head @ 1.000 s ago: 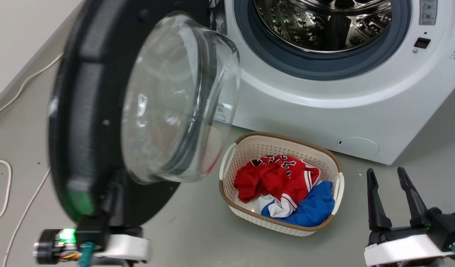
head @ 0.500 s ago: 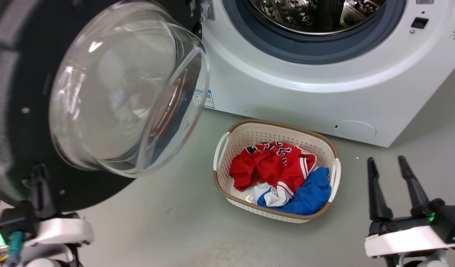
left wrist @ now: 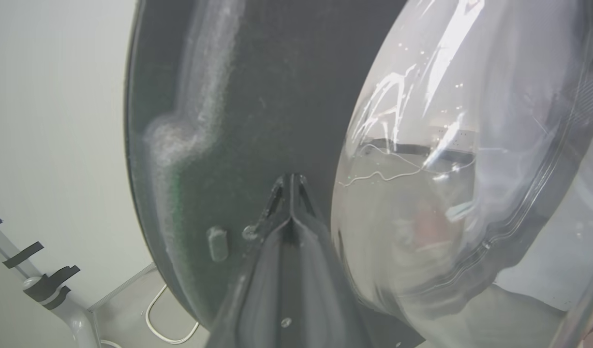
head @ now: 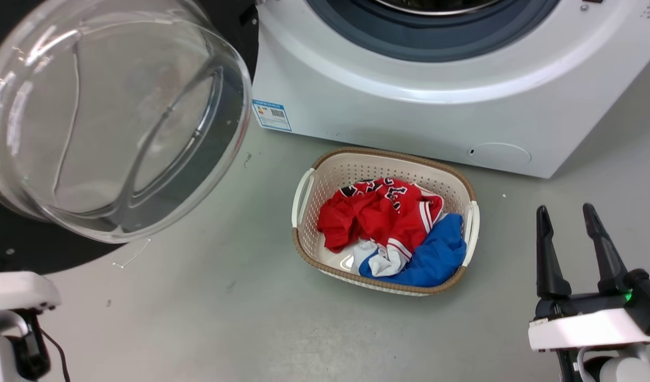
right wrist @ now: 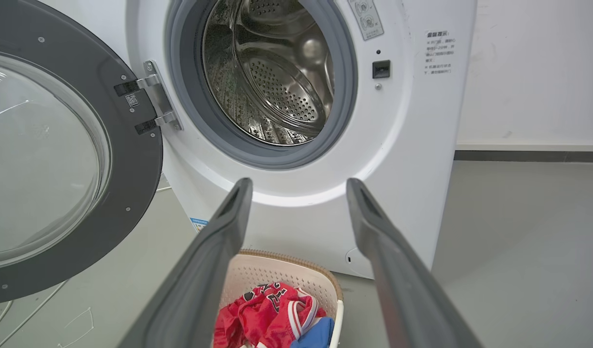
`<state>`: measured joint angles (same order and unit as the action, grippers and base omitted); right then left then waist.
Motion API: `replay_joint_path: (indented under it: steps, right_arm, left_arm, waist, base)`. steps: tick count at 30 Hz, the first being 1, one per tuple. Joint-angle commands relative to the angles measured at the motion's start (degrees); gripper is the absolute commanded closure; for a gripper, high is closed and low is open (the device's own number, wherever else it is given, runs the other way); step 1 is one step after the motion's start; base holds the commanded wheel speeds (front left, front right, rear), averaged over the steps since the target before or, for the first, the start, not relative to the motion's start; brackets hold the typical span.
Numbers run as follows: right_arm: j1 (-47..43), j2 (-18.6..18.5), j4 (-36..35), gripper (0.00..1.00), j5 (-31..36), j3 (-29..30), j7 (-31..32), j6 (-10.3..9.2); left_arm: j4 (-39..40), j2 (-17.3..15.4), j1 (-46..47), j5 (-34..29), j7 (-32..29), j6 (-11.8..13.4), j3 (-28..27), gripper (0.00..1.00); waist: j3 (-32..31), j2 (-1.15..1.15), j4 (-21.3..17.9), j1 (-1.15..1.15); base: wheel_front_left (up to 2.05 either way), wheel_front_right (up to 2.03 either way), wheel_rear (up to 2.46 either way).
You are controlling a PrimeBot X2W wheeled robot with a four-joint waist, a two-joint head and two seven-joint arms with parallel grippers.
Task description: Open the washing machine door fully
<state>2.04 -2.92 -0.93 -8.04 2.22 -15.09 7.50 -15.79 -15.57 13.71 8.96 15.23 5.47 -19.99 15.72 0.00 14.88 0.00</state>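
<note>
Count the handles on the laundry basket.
2. Left handle sits on the laundry basket's left end, and right handle on its right end, both white. The whole rim shows in the head view, so none looks hidden.

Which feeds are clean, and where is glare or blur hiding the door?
Head view: sharp, reflections streak the glass of the washing machine door. Left wrist view: door soft and hazy, white glare on the glass, left gripper blurred. Right wrist view: washing machine crisp, right gripper soft.
</note>
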Motion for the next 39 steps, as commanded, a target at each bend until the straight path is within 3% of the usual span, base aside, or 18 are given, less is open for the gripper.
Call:
replay_joint_path:
  steps: [1,21,30,39]
  right_arm:
    - [0.71,0.08,-0.34,0.00,0.28,-0.05,-0.10,-0.01]
    - [2.79,0.08,-1.31,0.00,1.92,0.08,-0.10,-0.01]
    - [2.38,0.08,-0.47,0.00,0.92,0.02,-0.10,-0.01]
    - [0.52,0.08,0.17,0.00,-1.01,0.16,-0.10,-0.01]
  left_arm:
    - [-0.35,-0.37,1.19,0.42,-0.15,-0.26,-0.65,1.00]
    - [-14.37,-5.37,11.92,0.35,-0.15,-4.83,-9.92,1.00]
    - [-14.41,-3.79,10.27,-2.20,-0.14,-6.96,-11.25,1.00]
    - [-7.82,-0.65,4.78,-4.93,-0.14,-9.49,-11.62,1.00]
  waist:
    - [0.49,0.00,-0.21,0.00]
    - [4.40,0.00,-2.58,0.00]
    - [2.43,0.00,-3.31,0.00]
    - [-3.29,0.00,-4.37,0.00]
  base:
    - [0.00,0.00,0.00]
    - [0.00,0.00,0.00]
    - [0.00,0.00,0.00]
    - [0.00,0.00,0.00]
